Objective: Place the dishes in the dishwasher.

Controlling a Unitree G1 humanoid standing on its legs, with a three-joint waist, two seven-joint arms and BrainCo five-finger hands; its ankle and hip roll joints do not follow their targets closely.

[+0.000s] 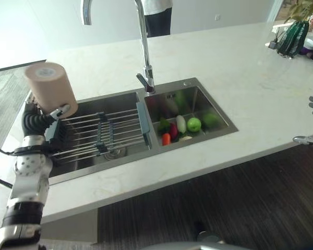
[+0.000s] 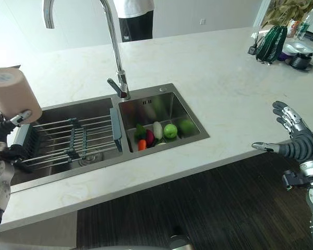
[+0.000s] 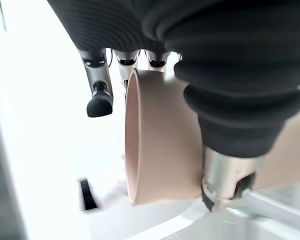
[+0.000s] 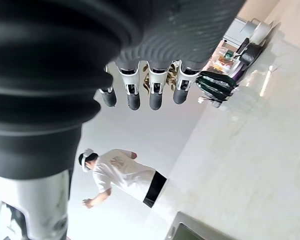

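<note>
Pink cup (image 1: 50, 87) held up over the left sink basin (image 1: 88, 136) — the left robot hand (image 1: 39, 115) curls round it.

Below the cup a wire rack (image 1: 105, 136) spans that basin; the right basin holds a green apple (image 1: 194, 124) among other produce, under the tall faucet (image 1: 144, 47). Off the pale bench (image 1: 240, 78) edge the right robot hand (image 2: 292, 136) hangs with fingers spread, holding nothing — a person (image 2: 134, 15) stands beyond the bench.
</note>
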